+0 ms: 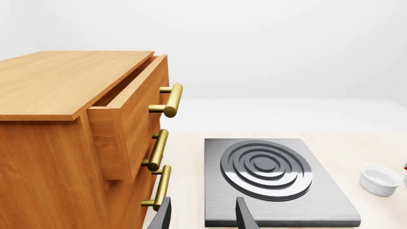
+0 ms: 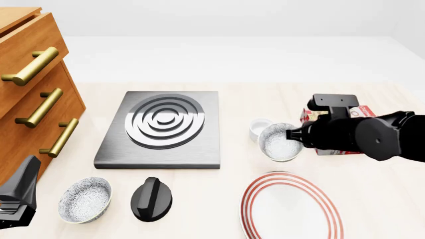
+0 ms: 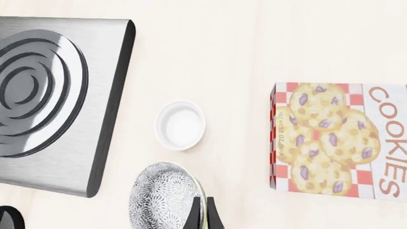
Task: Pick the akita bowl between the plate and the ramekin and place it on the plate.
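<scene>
Two pincers | right [image 3: 202, 212] clamps akita bowl [image 2: 280, 142] rim | left [image 1: 202, 214] agape, empty | pale wood table [image 2: 265, 94], white backdrop.

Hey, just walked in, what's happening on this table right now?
The right tool is pinched on the rim of the akita bowl, which looks tilted, between the ramekin and the plate. It is not on the plate yet. The left tool hangs open near the wooden drawers, holding nothing. A second speckled bowl sits untouched beside a black knob.
</scene>
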### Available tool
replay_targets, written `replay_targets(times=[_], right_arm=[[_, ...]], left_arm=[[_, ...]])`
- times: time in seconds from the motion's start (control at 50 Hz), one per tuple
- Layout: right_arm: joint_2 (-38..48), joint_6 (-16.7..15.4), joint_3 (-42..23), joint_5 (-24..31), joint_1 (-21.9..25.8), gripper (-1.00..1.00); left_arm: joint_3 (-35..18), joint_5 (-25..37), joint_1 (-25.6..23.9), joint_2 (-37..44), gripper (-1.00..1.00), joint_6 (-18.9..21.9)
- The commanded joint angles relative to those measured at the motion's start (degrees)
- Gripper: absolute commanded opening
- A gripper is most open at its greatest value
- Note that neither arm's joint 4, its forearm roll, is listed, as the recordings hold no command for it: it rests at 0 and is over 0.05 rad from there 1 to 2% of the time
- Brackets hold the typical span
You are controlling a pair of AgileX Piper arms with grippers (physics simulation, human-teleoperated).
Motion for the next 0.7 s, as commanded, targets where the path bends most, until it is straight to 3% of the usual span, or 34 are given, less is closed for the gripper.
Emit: replay_targets(times=[0.02,0.18,0.32,0.44,0.5,0.54,0.7], right_arm=[[-8.17,-0.70,-1.55,5.85,0.30,-1.00],[-16.28,-0.94,-3.71,14.13,2.35,-1.00],[-23.26,-2.99,-4.46,19.83,3.99,-1.00],[-26.17,-4.32,-3.40,21.66,4.60,-1.00],[-27.29,-6.03,-2.44,22.37,5.01,-1.00],[-27.91,-8.94,-1.76,22.87,5.02,-1.00],[-29.87,-10.34,0.39,24.72,6.71,-1.00]], left_arm=[[0.00,0.00,0.00,0.00,1.00,0.00],[0.00,0.00,0.00,0.00,1.00,0.00],[0.00,0.00,0.00,0.00,1.00,0.00],[0.00,0.00,0.00,0.00,1.00,0.00],[0.00,0.00,0.00,0.00,1.00,0.00],[0.00,0.00,0.00,0.00,1.00,0.00],[0.00,0.00,0.00,0.00,1.00,0.00]])
